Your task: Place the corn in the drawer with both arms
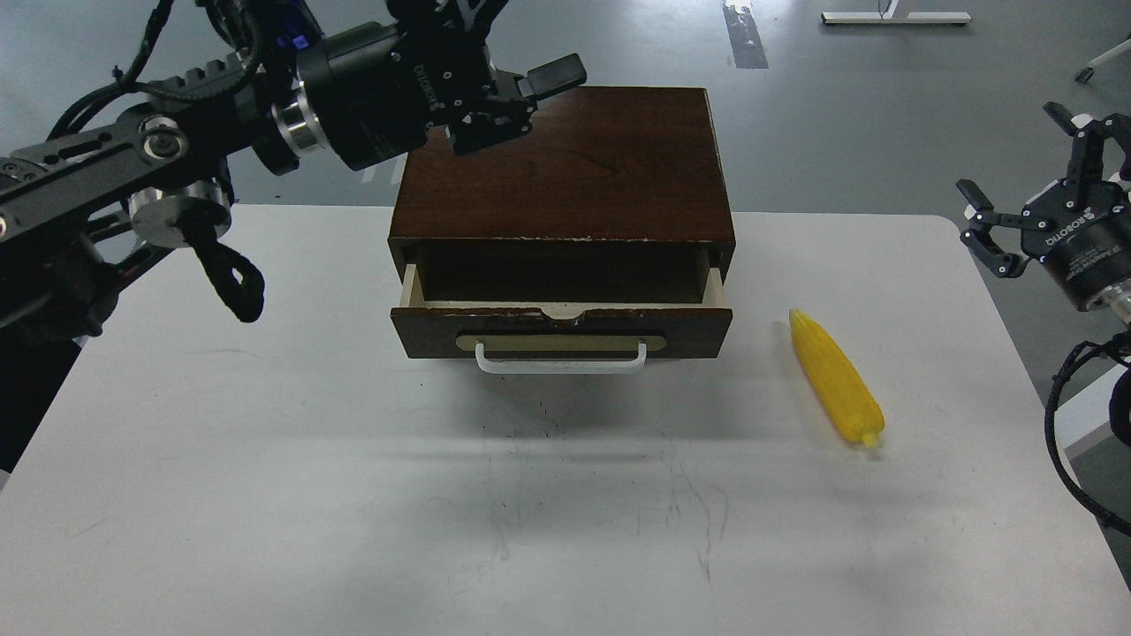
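The yellow corn (835,378) lies on the white table (265,442), just right of the drawer, tapered end pointing away from me. The dark brown box (565,163) stands at the table's far middle. Its drawer (561,329) is pulled out a short way, showing a narrow strip of cream rim and a dark gap. The white handle (561,359) faces me. My left gripper (517,102) hovers above the box's back left corner, fingers spread and empty. My right gripper (1016,190) is off the table's right edge, open and empty, well right of the corn.
A black cable loop (234,274) hangs from my left arm over the table's far left. Grey floor lies beyond the table, with a tape strip (744,35) and a white stand foot (895,16). The right arm's cable (1060,424) hangs past the right edge.
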Robot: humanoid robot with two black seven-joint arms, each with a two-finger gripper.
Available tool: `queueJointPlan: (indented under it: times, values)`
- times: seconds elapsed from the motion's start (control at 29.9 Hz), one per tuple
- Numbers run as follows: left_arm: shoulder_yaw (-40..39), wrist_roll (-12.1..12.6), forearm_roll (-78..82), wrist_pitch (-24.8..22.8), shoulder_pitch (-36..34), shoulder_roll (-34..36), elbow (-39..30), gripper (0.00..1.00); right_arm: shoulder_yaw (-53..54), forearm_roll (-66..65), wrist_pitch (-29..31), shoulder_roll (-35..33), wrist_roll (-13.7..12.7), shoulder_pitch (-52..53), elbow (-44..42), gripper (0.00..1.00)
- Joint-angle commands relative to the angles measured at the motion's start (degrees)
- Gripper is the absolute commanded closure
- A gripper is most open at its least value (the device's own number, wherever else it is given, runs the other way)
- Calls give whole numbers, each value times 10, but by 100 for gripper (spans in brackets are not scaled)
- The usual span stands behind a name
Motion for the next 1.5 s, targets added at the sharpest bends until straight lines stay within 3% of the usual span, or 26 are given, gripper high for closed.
queueJointPlan:
  times: [0.0, 0.13, 0.37, 0.5, 0.73, 0.9, 1.2, 1.47]
  values:
    - [-1, 0, -38, 42, 33, 23, 13, 2, 0, -35, 0, -11, 2, 2, 0, 0]
    - [-1, 1, -87, 45, 76, 39, 69, 2, 0, -122, 0, -35, 18, 22, 0, 0]
    - [-3, 0, -91, 39, 116, 34, 144, 2, 0, -339, 0, -52, 19, 61, 0, 0]
    - [-14, 0, -98, -27, 130, 37, 180, 2, -2, -469, 0, -64, 19, 84, 3, 0]
    - [-20, 10, -120, -27, 136, 44, 255, 2, -9, -725, 0, -64, 19, 99, 18, 0]
    - [-20, 10, -150, -27, 139, 44, 257, 2, -43, -840, 0, -57, 19, 112, 21, 0]
    - [-21, 9, -152, -27, 139, 39, 250, 2, -182, -884, 0, 2, 19, 156, -10, 0]
    - [-21, 9, -151, -27, 139, 39, 249, 2, -216, -923, 0, 38, 19, 160, -37, 0]
